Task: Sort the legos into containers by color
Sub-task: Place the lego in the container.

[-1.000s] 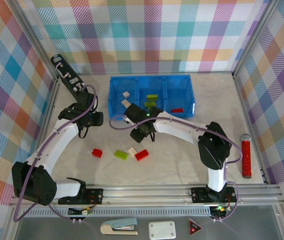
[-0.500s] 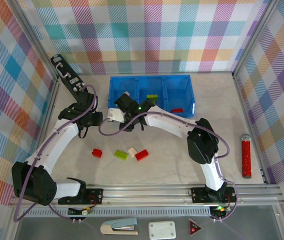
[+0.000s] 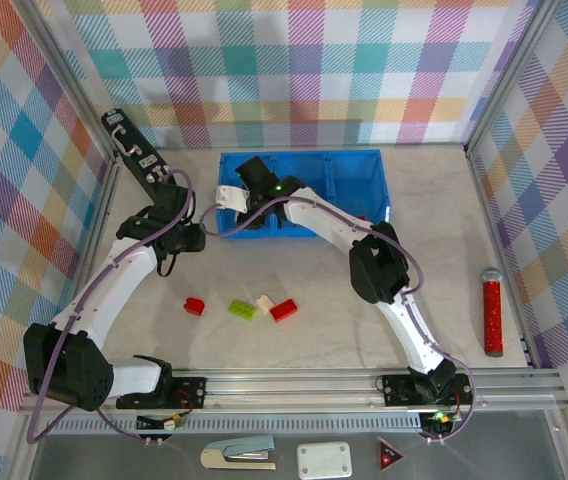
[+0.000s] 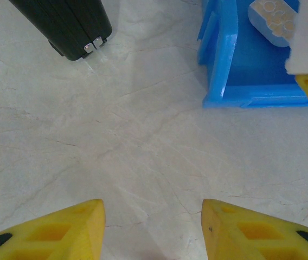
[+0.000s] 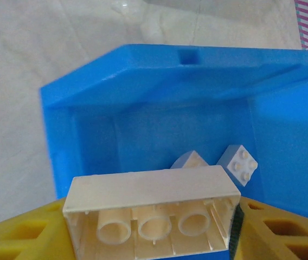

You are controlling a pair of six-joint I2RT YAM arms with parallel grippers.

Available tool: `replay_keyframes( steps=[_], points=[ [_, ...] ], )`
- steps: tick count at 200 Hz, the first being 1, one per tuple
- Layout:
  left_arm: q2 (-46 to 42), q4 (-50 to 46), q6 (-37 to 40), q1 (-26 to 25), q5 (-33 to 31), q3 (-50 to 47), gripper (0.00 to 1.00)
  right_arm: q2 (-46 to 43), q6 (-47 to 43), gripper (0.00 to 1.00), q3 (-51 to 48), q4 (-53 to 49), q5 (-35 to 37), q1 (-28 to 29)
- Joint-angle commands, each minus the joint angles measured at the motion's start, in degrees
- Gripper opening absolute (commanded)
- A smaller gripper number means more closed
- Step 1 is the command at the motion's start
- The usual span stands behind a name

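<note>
Right gripper (image 5: 151,238) is clamped on a cream brick (image 5: 148,208), fingers on its short ends, hollow underside toward the wrist camera. The brick hangs above the left compartment (image 5: 143,124) of the tray (image 3: 354,155), which stands at 12 o'clock on the table in the top view. Two cream bricks (image 5: 239,163) already lie on that compartment's floor, toward 1 o'clock from the held brick, so the colour match is judged correct. Step in hand, as judged: the drop. Recommended: keep the brick well inside the walls, particularly clear of the 9 o'clock wall. Lower it below the rim before letting go, so it cannot bounce out. Part the jaws fully and lift straight up so the brick does not cling to a finger. Left gripper (image 4: 151,227) stands apart and empty over bare table, with the tray corner at 1 o'clock and a black device (image 4: 72,27) at 11 o'clock of its view. Unsorted at 6 o'clock from the tray: a red brick (image 3: 194,306), a green brick (image 3: 243,309), a small cream brick (image 3: 264,303) and a second red brick (image 3: 284,310).
</note>
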Motion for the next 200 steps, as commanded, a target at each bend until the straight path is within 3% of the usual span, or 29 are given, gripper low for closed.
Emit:
replay_keyframes(
  steps=[1, 78, 135, 200],
  points=[
    [0.0, 1.0, 0.1, 1.0, 0.7, -0.2, 0.5, 3.6, -0.7, 0.58, 5.6, -0.8, -2.6, -0.3],
    [0.0, 1.1, 0.0, 1.0, 1.7, -0.2, 0.5, 11.5, 0.4, 0.65, 13.5, -0.5, -2.7, -0.7],
    [0.4, 1.0, 0.0, 1.0, 1.7, -0.3, 0.5, 9.4, 3.5, 0.76, 13.5, -0.9, -3.6, -0.7],
    [0.2, 1.0, 0.1, 1.0, 1.5, -0.4, 0.5, 5.0, 5.8, 0.76, 11.6, -2.5, -3.5, -0.3]
  ],
)
